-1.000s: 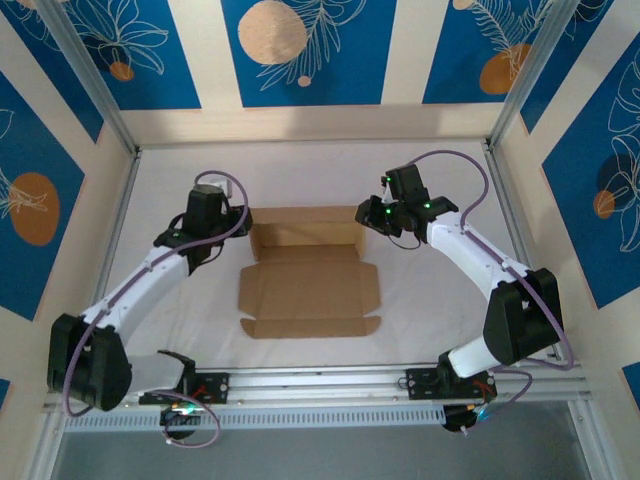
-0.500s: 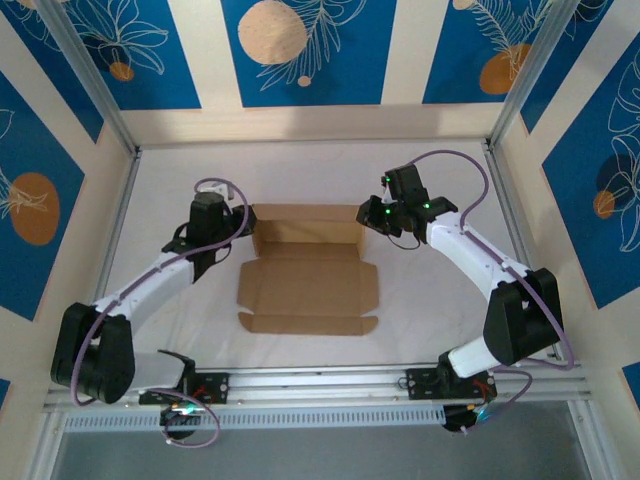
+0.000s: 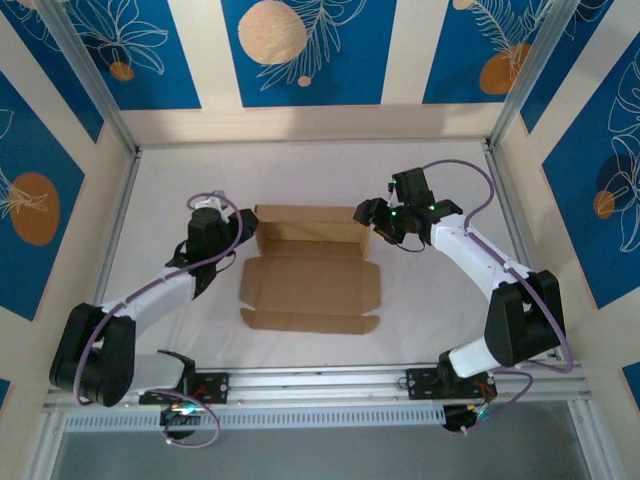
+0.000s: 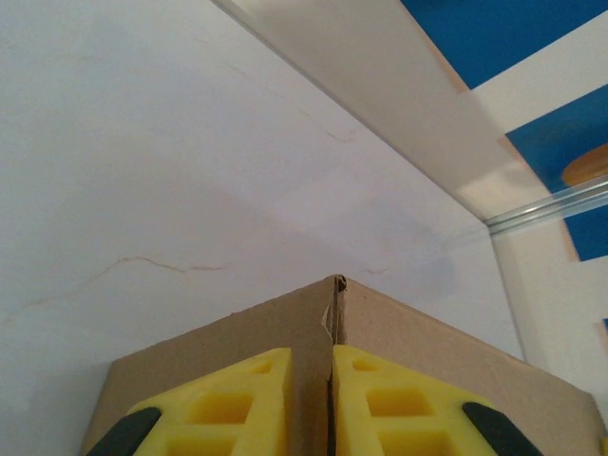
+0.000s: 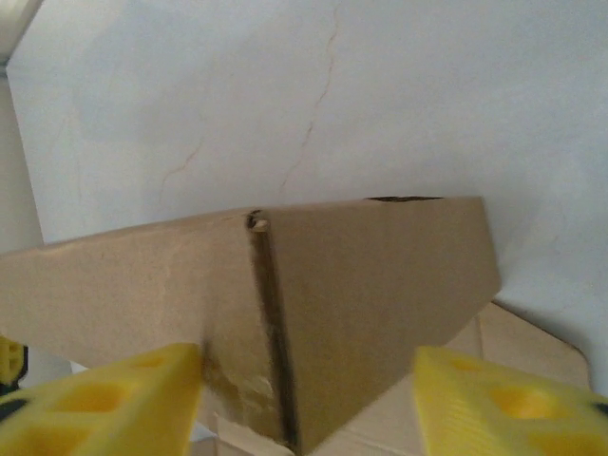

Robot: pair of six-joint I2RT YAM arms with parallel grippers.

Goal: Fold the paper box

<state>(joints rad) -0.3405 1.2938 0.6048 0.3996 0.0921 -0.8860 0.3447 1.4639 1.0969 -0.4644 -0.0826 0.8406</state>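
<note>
The paper box (image 3: 310,288) lies mid-table, its brown base flat and its back wall and side flaps folded upright. My left gripper (image 3: 244,233) is at the back left corner. In the left wrist view the yellow fingers (image 4: 228,408) are shut on that corner of the cardboard (image 4: 237,342), pinching the folded edge between them. My right gripper (image 3: 371,216) is at the back right corner. In the right wrist view its yellow fingers (image 5: 104,408) stand wide apart, with the box corner (image 5: 380,285) between them and not clamped.
The white cloth-covered table (image 3: 430,300) is enclosed by cream walls and aluminium frame posts (image 3: 95,85). A metal rail (image 3: 320,382) with both arm bases runs along the near edge. There is bare cloth behind the box and on both sides.
My right gripper has opened and let go of the back right corner. My left gripper has closed on the back left corner and its arm has swung slightly lower and to the right.
</note>
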